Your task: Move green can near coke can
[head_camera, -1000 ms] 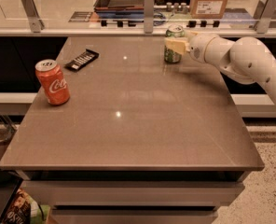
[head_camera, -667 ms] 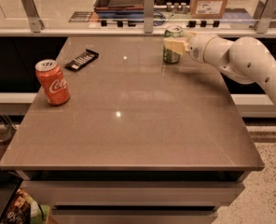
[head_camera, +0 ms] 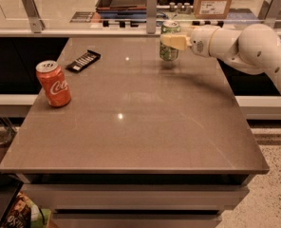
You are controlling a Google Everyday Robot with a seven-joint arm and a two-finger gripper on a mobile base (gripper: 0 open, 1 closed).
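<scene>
Brown surface, with a glass rail and shelving behind its far edge. The green can is at the far side, a little right of centre, and the coke can stands close to the left edge, well apart from it. Change noted against a second ago: the claw and the green can have together gone slightly up and to the left. A faint shadow now shows under the can's base, so we judge it just clear of the surface. The claw is closed across the can's middle, one pale finger over its front; the far finger is hidden. We read this as grasp complete and lift begun, with the carry toward the coke can as the step in hand and most of the travel left. Room: the middle of the surface between the two cans is bare. A black snack bar lies at the far left, just behind the straight line to the coke can, so the path should bend toward the near side. The coke can has little margin to the left edge, so set-down belongs on its right side, short of touching it.
</scene>
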